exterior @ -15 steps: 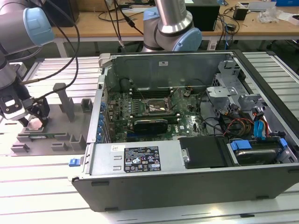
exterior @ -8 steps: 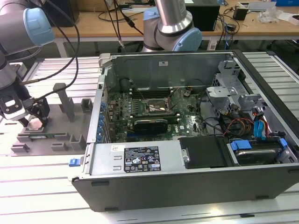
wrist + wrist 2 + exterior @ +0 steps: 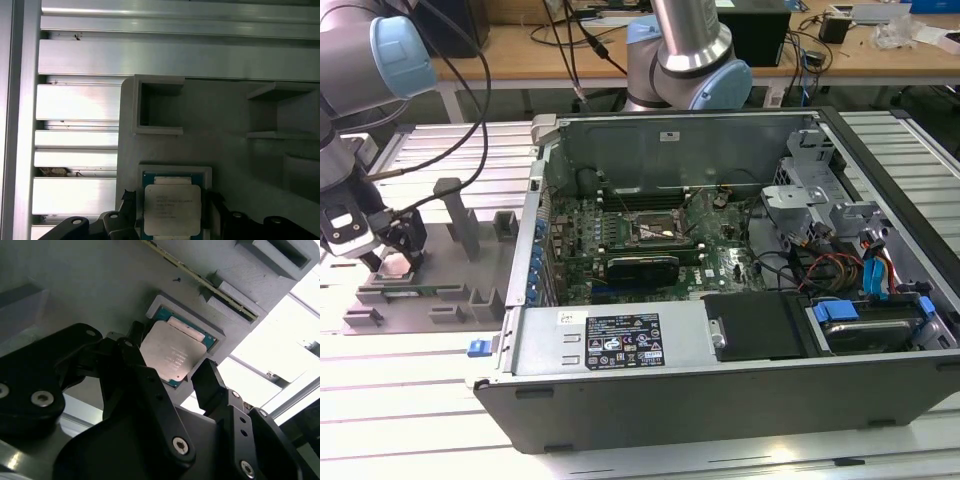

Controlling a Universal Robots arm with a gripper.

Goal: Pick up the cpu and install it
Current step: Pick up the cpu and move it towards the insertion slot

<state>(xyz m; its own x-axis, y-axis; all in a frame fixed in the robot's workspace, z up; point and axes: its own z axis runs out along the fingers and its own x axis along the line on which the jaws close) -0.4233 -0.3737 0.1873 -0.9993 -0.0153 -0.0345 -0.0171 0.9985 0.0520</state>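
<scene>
The cpu (image 3: 169,354) is a flat silver square with a green rim. It lies in a raised pocket of the grey fixture (image 3: 100,285). In both wrist views my gripper (image 3: 172,356) is open, one black fingertip (image 3: 135,335) on each side of the chip with small gaps. The first wrist view has the cpu (image 3: 172,209) between the fingers of the gripper (image 3: 172,200). In the exterior view the gripper (image 3: 394,256) hangs low over the fixture (image 3: 440,270) at the exterior view's left. The motherboard socket (image 3: 655,228) sits inside the open computer case (image 3: 720,340).
Upright grey posts (image 3: 460,215) stand on the fixture close to the gripper. The fixture holds other pockets (image 3: 159,107). The case walls (image 3: 535,230) rise between fixture and motherboard. Cables and drive cages (image 3: 840,250) crowd the case's right side. A second arm's base (image 3: 690,60) stands behind.
</scene>
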